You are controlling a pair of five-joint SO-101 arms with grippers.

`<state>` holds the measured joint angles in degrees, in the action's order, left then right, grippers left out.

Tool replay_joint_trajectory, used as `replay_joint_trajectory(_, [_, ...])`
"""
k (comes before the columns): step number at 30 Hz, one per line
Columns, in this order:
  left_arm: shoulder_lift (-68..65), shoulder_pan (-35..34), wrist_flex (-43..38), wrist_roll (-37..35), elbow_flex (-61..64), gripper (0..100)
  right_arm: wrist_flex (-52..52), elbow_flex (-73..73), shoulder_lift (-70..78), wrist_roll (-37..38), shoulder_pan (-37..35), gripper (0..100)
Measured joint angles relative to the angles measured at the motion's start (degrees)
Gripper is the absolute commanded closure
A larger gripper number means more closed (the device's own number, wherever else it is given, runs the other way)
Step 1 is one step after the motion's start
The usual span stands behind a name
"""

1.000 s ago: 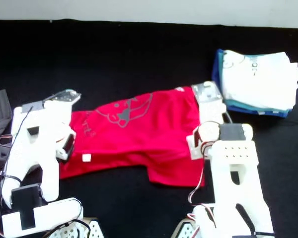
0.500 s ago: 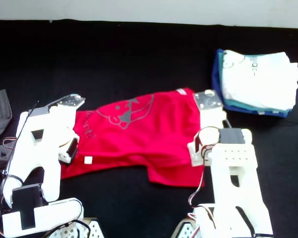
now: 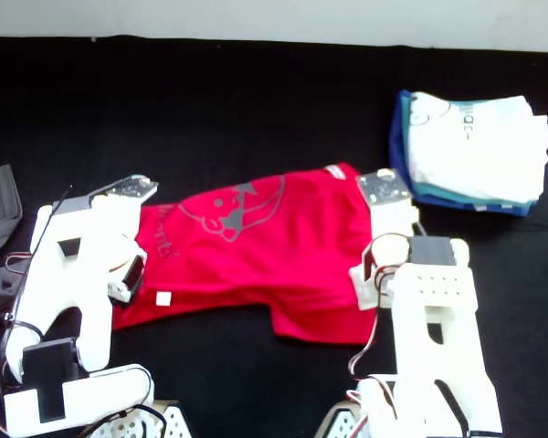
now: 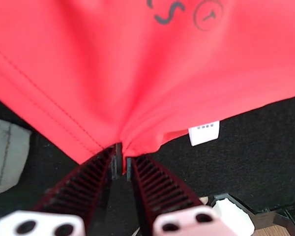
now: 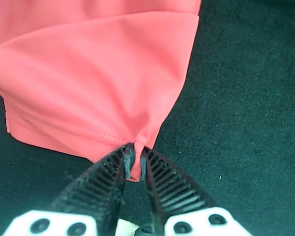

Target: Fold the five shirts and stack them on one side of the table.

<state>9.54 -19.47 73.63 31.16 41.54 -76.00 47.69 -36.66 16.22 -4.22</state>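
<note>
Bright, flat light from overhead, with shadows hard to find.

The black table (image 3: 256, 100) soaks up the light, and any shadow under the arms is lost in it. The white faces of the left arm (image 3: 68, 274) and right arm (image 3: 434, 319) glare almost blank. So does the stack of folded shirts (image 3: 475, 151) (the white top one most of all). The red shirt (image 3: 256, 246) is evenly lit from the high view. In both wrist views it is brightly lit, with soft darker shading only along the creases where the cloth gathers. In the right wrist view the table's weave catches the light as fine pale specks.
</note>
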Motion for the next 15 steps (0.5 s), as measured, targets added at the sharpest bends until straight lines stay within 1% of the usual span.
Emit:
replay_joint_trajectory(3, [0.0,0.0,0.0,2.02,0.0,99,0.0,0.0,0.0,0.0,0.0,97.8])
replay_joint_trajectory(5, [0.0,0.0,0.79,2.99,0.0,95,-0.09,0.0,0.0,0.09,0.0,91.6])
replay_joint_trajectory(8, [0.0,0.0,2.55,3.69,0.0,86,-2.11,0.0,0.0,0.09,0.0,81.3])
replay_joint_trajectory(10, [0.0,0.0,4.57,4.13,-0.97,82,-3.34,-0.62,0.0,0.09,0.0,80.7])
replay_joint_trajectory(15, [0.0,0.0,12.13,5.63,-10.37,82,-7.3,-8.18,0.0,0.09,0.09,81.5])
